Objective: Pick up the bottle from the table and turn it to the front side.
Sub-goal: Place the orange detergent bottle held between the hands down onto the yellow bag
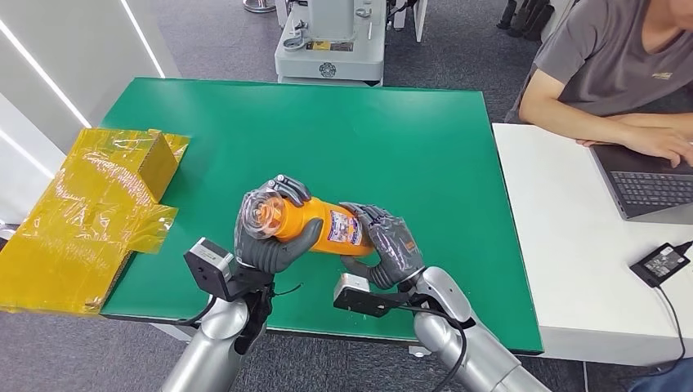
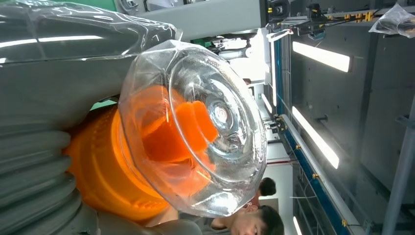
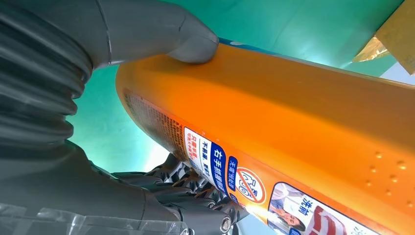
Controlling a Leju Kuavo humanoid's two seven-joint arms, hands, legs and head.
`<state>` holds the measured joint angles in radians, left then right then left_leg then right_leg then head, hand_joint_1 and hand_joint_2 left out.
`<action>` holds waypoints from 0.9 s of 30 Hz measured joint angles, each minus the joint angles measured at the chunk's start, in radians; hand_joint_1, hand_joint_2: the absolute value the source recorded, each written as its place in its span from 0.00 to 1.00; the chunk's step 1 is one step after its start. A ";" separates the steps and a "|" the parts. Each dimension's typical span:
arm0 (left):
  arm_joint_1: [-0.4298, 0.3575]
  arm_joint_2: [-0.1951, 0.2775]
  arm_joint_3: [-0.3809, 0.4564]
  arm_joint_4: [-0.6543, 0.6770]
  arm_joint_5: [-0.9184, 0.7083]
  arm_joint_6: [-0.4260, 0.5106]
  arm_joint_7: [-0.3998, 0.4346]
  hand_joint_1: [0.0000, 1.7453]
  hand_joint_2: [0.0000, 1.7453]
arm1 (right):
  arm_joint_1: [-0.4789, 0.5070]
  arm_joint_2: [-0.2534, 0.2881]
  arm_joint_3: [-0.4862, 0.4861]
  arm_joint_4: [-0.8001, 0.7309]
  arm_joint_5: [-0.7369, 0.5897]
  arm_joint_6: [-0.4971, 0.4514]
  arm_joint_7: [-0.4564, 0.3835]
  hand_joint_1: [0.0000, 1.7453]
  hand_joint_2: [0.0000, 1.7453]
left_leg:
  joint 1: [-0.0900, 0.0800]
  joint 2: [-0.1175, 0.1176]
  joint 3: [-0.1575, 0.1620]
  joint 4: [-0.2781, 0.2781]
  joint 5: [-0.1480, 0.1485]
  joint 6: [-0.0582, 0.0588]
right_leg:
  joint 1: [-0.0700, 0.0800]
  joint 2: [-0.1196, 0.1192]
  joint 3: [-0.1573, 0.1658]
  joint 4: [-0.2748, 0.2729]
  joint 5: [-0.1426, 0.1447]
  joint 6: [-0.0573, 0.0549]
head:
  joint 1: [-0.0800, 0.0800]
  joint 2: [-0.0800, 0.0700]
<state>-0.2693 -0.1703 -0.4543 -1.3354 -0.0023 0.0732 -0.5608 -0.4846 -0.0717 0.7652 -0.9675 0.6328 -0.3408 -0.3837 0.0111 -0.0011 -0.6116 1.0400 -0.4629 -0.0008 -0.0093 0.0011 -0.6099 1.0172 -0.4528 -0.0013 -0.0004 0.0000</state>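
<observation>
Bottle [image 1: 315,224] held by both hands, its neck showing between the left fingers.

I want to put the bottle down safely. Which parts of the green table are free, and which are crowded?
The green table is bare across its middle and far side, and along its right side next to the white table. The near edge is crowded: the left hand and right hand hold the orange bottle there. Yellow wrapping overlaps the left edge.
</observation>
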 joint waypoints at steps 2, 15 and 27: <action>-0.001 0.000 -0.001 0.000 0.000 -0.001 0.000 1.00 1.00 | 0.000 0.000 0.000 -0.001 -0.004 0.000 -0.001 1.00 1.00 | 0.000 0.000 0.000 0.000 0.000 0.000 | 0.000 0.000 0.000 0.000 0.000 0.000 | 0.000 0.000; -0.011 0.000 -0.003 0.000 0.011 -0.002 -0.002 1.00 1.00 | -0.001 0.000 0.000 -0.011 -0.004 0.000 0.005 0.58 1.00 | 0.000 0.000 0.000 0.000 0.000 0.000 | 0.000 0.000 0.000 0.000 0.000 0.000 | 0.000 0.000; -0.024 0.008 0.000 0.014 0.028 0.024 -0.005 1.00 1.00 | -0.008 0.007 -0.006 -0.065 -0.108 -0.034 -0.019 0.00 0.00 | 0.000 0.000 0.000 0.000 0.000 0.000 | 0.000 0.000 0.000 0.000 0.000 0.000 | 0.000 0.000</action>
<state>-0.2937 -0.1624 -0.4547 -1.3212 0.0260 0.0975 -0.5662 -0.4930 -0.0646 0.7594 -1.0326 0.5243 -0.3752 -0.4029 0.0112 -0.0013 -0.6117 1.0399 -0.4628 -0.0008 -0.0093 0.0009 -0.6098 1.0174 -0.4528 -0.0013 -0.0004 0.0000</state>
